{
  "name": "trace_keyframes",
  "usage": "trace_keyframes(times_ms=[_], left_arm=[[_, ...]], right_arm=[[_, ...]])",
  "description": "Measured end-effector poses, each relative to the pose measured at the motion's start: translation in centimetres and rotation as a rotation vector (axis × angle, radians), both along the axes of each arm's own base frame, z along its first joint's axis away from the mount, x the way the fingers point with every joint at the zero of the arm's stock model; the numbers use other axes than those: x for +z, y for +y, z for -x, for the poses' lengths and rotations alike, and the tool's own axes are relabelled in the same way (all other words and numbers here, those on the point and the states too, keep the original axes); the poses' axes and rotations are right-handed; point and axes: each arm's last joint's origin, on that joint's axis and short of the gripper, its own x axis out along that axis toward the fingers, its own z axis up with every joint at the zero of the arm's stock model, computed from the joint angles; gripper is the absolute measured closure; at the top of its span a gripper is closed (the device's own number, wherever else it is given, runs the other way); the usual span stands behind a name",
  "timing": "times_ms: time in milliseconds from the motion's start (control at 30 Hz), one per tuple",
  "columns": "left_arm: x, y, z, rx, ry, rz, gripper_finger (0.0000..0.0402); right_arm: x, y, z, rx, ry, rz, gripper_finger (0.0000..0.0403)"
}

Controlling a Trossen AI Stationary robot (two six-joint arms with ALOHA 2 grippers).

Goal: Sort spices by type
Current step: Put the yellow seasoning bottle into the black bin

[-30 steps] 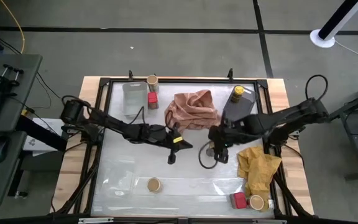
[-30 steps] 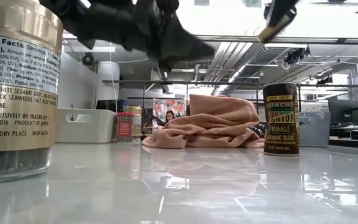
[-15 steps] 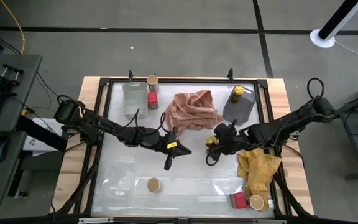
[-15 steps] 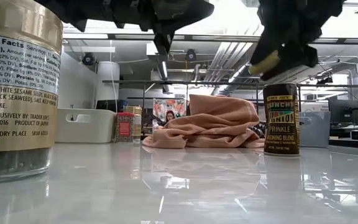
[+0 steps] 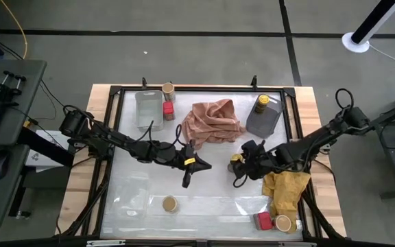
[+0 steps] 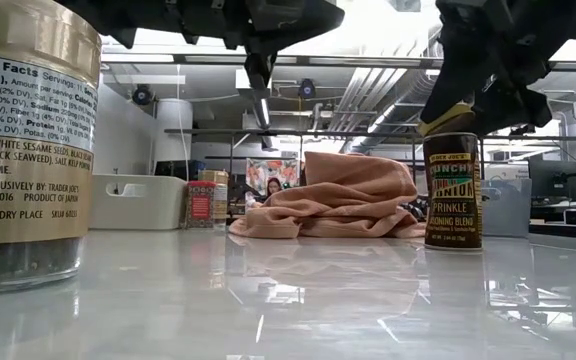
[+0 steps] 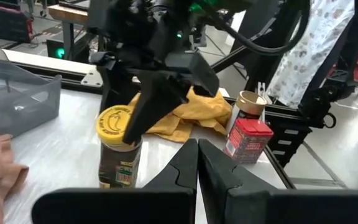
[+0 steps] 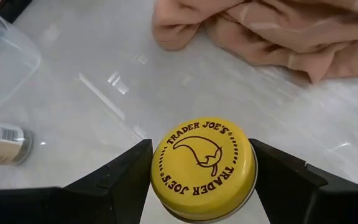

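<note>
My right hand [image 8: 202,180] sits part open around the yellow-lidded jar [image 8: 204,167], pink cloth [image 8: 278,31] at 12 o'clock; closing off-centre could tip it.

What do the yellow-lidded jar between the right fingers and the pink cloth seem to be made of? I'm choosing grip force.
The yellow-lidded jar looks rigid: a glossy, printed lid, likely painted metal, over a dark body with a paper label, glass or plastic. The pink cloth looks like soft matte fabric, crumpled into folds. The right gripper straddles the lid.
</note>
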Motion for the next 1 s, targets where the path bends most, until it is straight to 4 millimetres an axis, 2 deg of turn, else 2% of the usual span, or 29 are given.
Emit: trace_keyframes(times_ms=[533, 1000], left_arm=[[0.0, 0.1, 0.0, 0.024, 0.000, 0.019, 0.0402], [0.0, 0.4, -0.1, 0.033, 0.000, 0.019, 0.0401]], right_arm=[[-1.9, 0.6, -1.0, 0.026, 0.062, 0.038, 0.0153], [-2.0, 0.9, -1.2, 0.104, 0.084, 0.026, 0.0153]])
